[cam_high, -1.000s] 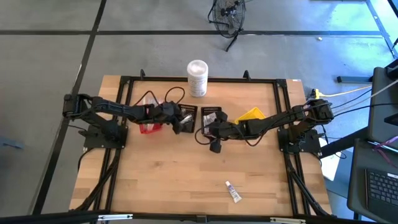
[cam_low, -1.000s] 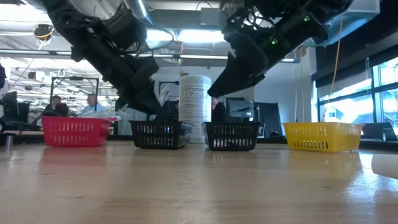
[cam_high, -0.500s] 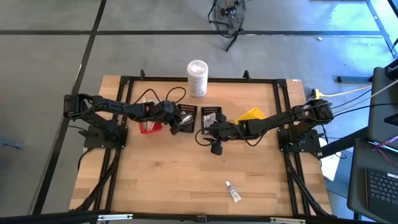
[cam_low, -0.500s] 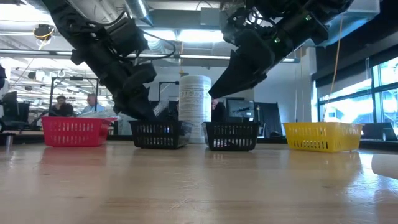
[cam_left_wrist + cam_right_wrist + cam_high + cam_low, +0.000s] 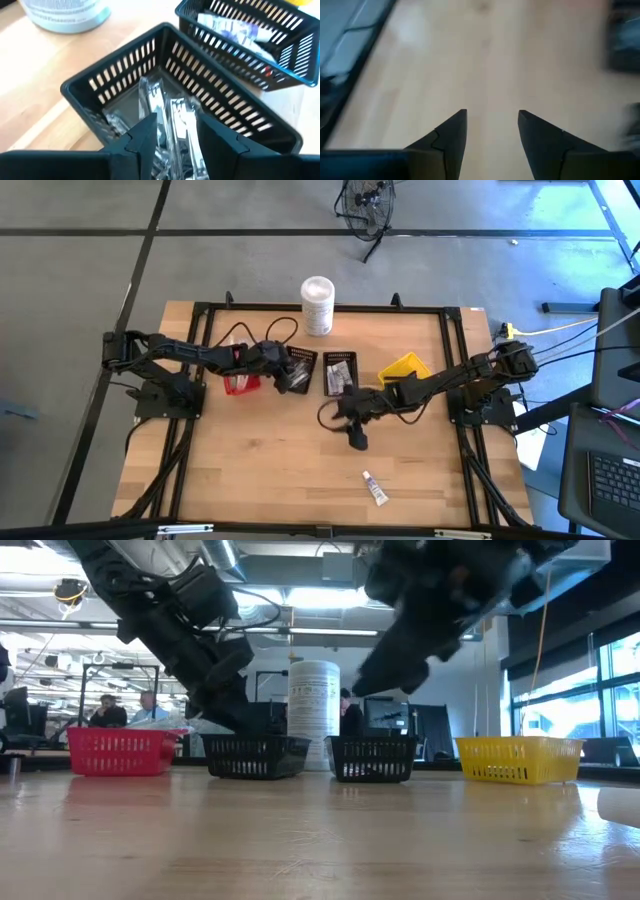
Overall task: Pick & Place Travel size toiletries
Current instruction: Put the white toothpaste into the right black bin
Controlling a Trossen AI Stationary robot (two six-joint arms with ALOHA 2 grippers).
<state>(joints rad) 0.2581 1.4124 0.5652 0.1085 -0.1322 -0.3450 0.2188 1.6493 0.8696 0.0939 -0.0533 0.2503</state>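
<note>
My left gripper [image 5: 296, 379] [image 5: 175, 131] hovers open over the left black bin [image 5: 301, 363] [image 5: 120, 75]. Clear-wrapped slim toiletries [image 5: 167, 117] lie on that bin's floor, showing between and beyond the fingers. The right black bin [image 5: 339, 373] [image 5: 280, 60] holds small white tubes with blue print [image 5: 235, 27]. My right gripper [image 5: 357, 441] [image 5: 492, 132] is open above bare table wood, nearer the near edge than the bins. One small white tube [image 5: 375, 488] lies flat on the table near the near edge.
A red bin [image 5: 240, 383] [image 5: 118, 752] and a yellow bin [image 5: 404, 366] [image 5: 518, 760] flank the two black bins in a row. A tall white canister [image 5: 317, 305] [image 5: 314, 710] stands behind them. A dark frame [image 5: 330, 308] runs around the table. People sit in the room behind.
My right gripper has drawn back from the right black bin toward the table's near edge and a little to the right, still open. My left gripper has stayed over the left black bin.
</note>
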